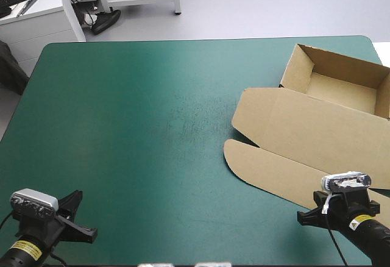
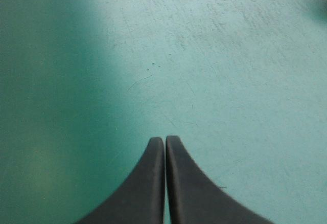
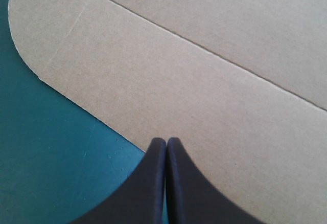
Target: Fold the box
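Note:
The brown box [image 1: 311,127] lies at the table's right side as an open tray with raised walls at the far right [image 1: 338,81] and its lid spread flat toward the front. My right gripper [image 3: 166,141] is shut, its tips just over the near edge of the flat lid flap [image 3: 194,96], holding nothing. In the high view the right arm sits at the front right corner [image 1: 344,203]. My left gripper [image 2: 164,140] is shut and empty over bare teal-green cover [image 2: 204,55] at the table's front left [image 1: 46,218].
The teal-green cover [image 1: 152,114] stretches bare across the left and middle of the table. The tray's far wall stands close to the table's right and far edges.

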`<action>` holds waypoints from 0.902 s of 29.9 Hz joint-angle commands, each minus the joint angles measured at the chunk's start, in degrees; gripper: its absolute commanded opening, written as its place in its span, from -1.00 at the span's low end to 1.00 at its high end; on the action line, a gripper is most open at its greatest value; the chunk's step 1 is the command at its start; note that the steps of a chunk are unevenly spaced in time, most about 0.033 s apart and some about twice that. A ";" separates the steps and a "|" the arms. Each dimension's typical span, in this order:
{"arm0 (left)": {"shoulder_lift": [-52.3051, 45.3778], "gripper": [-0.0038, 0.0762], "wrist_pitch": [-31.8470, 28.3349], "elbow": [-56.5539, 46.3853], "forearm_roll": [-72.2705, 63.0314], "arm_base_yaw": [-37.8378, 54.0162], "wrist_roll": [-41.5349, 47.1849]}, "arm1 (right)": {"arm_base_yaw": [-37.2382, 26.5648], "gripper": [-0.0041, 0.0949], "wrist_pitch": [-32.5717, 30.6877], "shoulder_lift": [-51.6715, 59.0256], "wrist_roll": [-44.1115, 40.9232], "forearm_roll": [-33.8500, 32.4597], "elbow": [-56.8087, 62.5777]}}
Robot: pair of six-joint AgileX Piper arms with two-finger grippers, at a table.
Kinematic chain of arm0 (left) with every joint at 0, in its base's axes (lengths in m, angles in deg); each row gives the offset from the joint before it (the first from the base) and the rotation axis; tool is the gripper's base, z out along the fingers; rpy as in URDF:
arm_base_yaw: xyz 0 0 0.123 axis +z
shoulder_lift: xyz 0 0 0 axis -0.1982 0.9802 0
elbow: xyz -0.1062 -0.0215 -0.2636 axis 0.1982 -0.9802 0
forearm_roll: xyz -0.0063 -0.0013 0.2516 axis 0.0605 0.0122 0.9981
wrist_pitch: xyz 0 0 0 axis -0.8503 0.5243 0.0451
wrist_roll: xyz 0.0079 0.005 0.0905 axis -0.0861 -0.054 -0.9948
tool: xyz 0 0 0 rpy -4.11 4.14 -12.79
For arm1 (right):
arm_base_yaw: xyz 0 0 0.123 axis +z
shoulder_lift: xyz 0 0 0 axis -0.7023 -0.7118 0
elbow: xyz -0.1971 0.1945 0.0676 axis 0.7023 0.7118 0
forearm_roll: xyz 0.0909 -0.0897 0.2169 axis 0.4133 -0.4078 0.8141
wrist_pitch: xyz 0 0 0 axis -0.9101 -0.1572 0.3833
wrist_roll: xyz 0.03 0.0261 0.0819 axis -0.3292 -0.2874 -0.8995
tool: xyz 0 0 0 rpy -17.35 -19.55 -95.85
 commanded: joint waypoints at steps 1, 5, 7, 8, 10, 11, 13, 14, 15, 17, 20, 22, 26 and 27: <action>0.59 -0.93 -4.20 1.50 -0.22 -0.22 0.32 | 0.16 -0.96 3.13 -0.14 0.18 0.86 -1.57; 0.59 -0.93 -4.20 1.50 -0.22 -0.22 0.32 | 0.16 -0.96 3.13 -0.14 0.29 0.86 -1.57; 0.59 -0.93 -4.20 1.50 -0.22 -0.22 0.32 | 0.16 -0.96 3.13 -0.14 0.29 0.86 -1.57; 0.59 -0.93 -4.20 1.50 -0.22 -0.22 0.32 | 0.16 -0.95 3.13 -0.14 0.29 0.86 -1.57; 0.59 -0.93 -4.20 1.50 -0.22 -0.22 0.32 | 0.16 -0.96 3.13 -0.14 0.29 0.86 -1.57; 0.59 -0.93 -4.20 1.50 -0.22 -0.22 0.32 | 0.16 -0.96 3.13 -0.14 0.29 0.86 -1.57; 0.59 -0.93 -4.20 1.50 -0.22 -0.22 0.32 | 0.16 -0.96 3.23 -0.14 0.29 0.86 -1.57; 0.59 -0.93 -4.20 1.50 -0.22 -0.22 0.32 | 0.16 -0.96 3.23 -0.14 0.29 0.86 -1.57; 0.59 -0.93 -4.20 1.50 -0.22 -0.22 0.32 | 0.16 -0.96 3.23 -0.14 0.29 0.86 -1.57; 0.59 -0.93 -4.20 1.50 -0.22 -0.22 0.32 | 0.16 -0.96 3.23 -0.14 0.29 0.86 -1.57; 0.59 -0.93 -4.20 1.50 -0.22 -0.22 0.32 | 0.16 -0.96 3.23 -0.14 0.29 0.86 -1.57; 0.59 -0.93 -4.20 1.50 -0.22 -0.22 0.32 | 0.16 -0.96 3.23 -0.14 0.29 0.86 -1.57; 0.59 -0.93 -4.20 1.50 -0.22 -0.22 0.32 | 0.16 -0.96 3.87 -0.14 0.39 0.86 -1.57; 0.59 -0.93 -4.20 1.50 -0.22 -0.22 0.32 | 0.16 -0.96 3.99 -0.14 0.39 0.86 -1.57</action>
